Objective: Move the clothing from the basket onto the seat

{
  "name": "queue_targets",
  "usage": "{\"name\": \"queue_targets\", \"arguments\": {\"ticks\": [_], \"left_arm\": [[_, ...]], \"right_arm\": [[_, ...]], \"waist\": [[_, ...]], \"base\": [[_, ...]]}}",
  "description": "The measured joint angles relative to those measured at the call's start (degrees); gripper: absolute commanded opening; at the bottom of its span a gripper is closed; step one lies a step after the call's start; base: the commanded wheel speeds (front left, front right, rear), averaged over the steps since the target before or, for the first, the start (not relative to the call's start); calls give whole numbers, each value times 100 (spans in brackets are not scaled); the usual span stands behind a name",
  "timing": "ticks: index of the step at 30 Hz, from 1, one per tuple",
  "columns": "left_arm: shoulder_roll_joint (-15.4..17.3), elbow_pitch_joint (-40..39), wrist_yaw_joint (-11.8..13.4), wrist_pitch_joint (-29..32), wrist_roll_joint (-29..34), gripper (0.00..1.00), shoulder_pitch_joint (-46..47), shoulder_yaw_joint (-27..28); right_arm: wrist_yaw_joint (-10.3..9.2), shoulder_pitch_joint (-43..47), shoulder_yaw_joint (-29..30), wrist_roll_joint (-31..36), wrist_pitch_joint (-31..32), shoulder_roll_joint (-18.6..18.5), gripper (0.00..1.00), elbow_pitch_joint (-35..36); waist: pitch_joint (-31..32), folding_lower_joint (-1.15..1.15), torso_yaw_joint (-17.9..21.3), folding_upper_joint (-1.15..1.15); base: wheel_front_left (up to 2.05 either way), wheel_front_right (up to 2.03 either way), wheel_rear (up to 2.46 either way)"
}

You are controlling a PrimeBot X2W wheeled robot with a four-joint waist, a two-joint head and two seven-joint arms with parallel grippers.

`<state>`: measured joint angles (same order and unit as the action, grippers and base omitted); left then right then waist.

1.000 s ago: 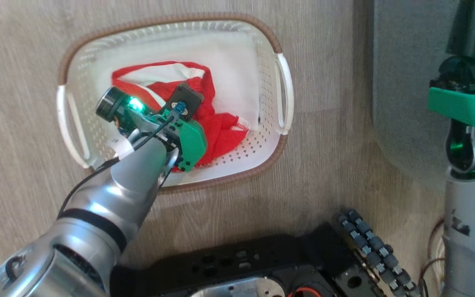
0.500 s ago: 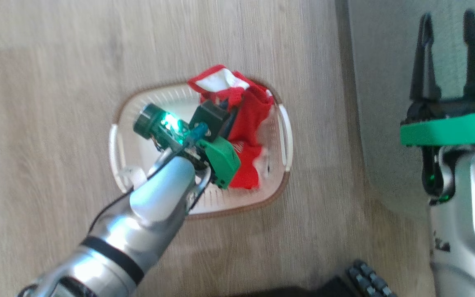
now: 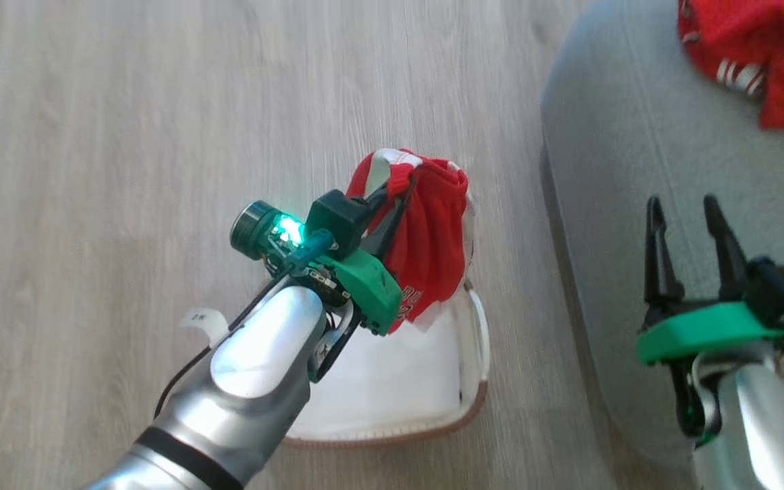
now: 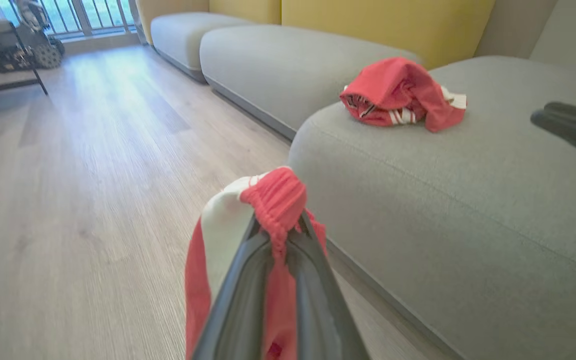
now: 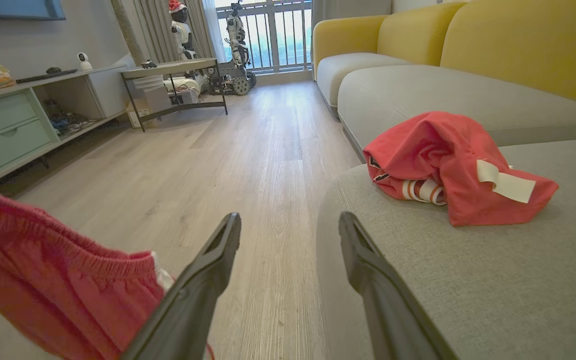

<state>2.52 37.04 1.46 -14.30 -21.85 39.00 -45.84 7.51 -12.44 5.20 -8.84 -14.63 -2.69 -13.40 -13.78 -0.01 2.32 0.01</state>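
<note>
Our left gripper (image 3: 400,189) has its two dark fingers pinched tight on the gathered edge of a red garment (image 3: 434,235). In the left wrist view the fabric is bunched over the fingertips and the rest hangs straight down. The hold looks solid to us, not just a few threads.

That garment is up in the air, hanging above the far end of the basket (image 3: 479,340) and clear of its rim as far as we can tell. Its lower hem dangles close to the basket's opening. The bit of white basket bottom we can see has nothing red on it, but our own forearm covers a chunk of it, so we can't swear it's cleared out.

Further right, the seat (image 3: 610,170) starts just beside the basket, with a narrow strip of wooden floor (image 3: 126,136) between them. A second red garment (image 3: 753,61) already sits crumpled on the cushion, well back from the edge.

Our right gripper (image 3: 681,204) hovers over the front of the seat with its fingers spread wide and nothing in them.

So we'd call it well past halfway: one piece down, one lifted out. What's left is carrying this one across the gap and letting go over the cushion, then checking the basket.
</note>
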Motion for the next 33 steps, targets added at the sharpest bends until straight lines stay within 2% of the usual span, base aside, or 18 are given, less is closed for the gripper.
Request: {"name": "queue_targets", "arguments": {"ticks": [7, 13, 24, 33], "left_arm": [[-7, -11, -154, 0, -41, 0, 93, 65], [-15, -22, -243, 0, -116, 0, 536, 55], [-27, -215, -188, -15, -513, 0, 1071, -347], [-34, -714, 9, -15, -853, 0, 1281, -823]], "right_arm": [[0, 448, -204, -49, 0, 4, 100, -186], [0, 534, -480, -46, 0, 3, 100, -337], [0, 258, -1571, -294, 1, 1, 100, -798], [0, -698, -2240, -291, 1, -15, 100, -1777]], "waist": [[809, 0, -139, 0], [1230, 0, -286, 0], [1458, 0, -588, 0], [1504, 0, -862, 0]], "base": [[0, 0, 0], [0, 0, 0], [0, 0, 0], [0, 0, 0]]}}
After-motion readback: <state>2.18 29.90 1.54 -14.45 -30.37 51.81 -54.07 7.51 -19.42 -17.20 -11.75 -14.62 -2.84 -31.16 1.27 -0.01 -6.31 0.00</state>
